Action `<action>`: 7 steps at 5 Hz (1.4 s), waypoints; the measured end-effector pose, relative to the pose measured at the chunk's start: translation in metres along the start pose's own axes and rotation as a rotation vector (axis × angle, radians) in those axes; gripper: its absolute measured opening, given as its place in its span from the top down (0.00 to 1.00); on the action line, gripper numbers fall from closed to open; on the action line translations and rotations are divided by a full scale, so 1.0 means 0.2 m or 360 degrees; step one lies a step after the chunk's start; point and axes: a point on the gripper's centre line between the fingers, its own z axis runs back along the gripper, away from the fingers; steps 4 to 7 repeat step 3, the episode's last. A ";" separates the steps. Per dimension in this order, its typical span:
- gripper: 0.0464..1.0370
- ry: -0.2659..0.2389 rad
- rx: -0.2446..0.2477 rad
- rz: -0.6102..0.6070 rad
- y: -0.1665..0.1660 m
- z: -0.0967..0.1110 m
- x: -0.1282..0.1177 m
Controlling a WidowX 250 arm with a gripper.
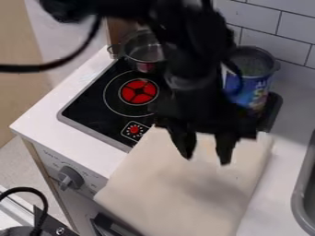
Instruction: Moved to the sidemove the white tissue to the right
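White tissue: you have it spread nearly flat on the countertop, between the stovetop and the sink. Its upper part overlaps the stovetop's near right portion; its lower left corner reaches past the countertop's front edge. The right side of the tissue runs near the sink's rim, apart from it. Your gripper hangs over the upper part of the tissue, pointing down. Jaws: apart, with the pale surface visible between them and nothing clamped. Whether the fingertips touch the tissue, you cannot tell from this angle. The arm enters from the top edge and hides part of the stovetop. To the left of the arm, you see a metal pot at the stovetop's back left, behind the red burner marking. A blue can stands upright at the back right, near the tiled wall. You note a grey knob on the front panel, below the countertop's front edge.
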 end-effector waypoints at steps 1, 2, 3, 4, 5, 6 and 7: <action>0.06 -0.0019 0.0219 0.0044 0.14 0.03 0.10; 0.04 -0.0049 0.0445 0.0131 0.36 0.03 0.21; 0.04 -0.0063 0.0515 0.0194 0.52 0.05 0.29; 0.04 -0.0063 0.0515 0.0194 0.52 0.05 0.29; 0.04 -0.0063 0.0515 0.0194 0.52 0.05 0.29; 0.04 -0.0063 0.0515 0.0194 0.52 0.05 0.29; 0.04 -0.0063 0.0515 0.0194 0.52 0.05 0.29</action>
